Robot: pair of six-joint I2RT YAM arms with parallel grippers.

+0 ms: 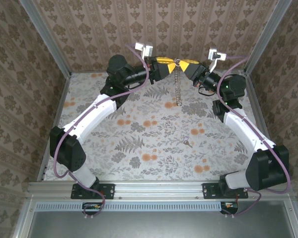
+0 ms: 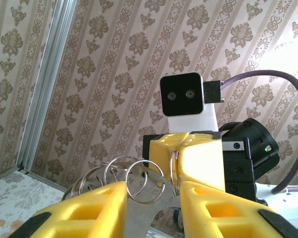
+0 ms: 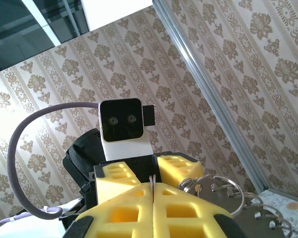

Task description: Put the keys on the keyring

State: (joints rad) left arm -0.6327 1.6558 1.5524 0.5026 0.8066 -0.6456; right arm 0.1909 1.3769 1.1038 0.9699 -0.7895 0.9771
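My right gripper [image 3: 152, 191] is pinched closed on the keyring [image 1: 178, 91], which dangles between both raised wrists. My left gripper [image 2: 154, 193] has its jaws apart around the wire loops, and I cannot tell if it grips them. The key [image 1: 187, 144] lies on the table [image 1: 114, 144] below.

jaws yellow | keyring [image 1: 178, 89] silver | key [image 1: 187, 144] grey | table [image 1: 139, 144] grey-green floral, orange blooms | walls [image 1: 188, 25] brown damask

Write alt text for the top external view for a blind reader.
Over the far side of a floral table, the left gripper and right gripper face each other at the keyring, whose chain hangs down. The key lies apart on the table, nearer the front edge.
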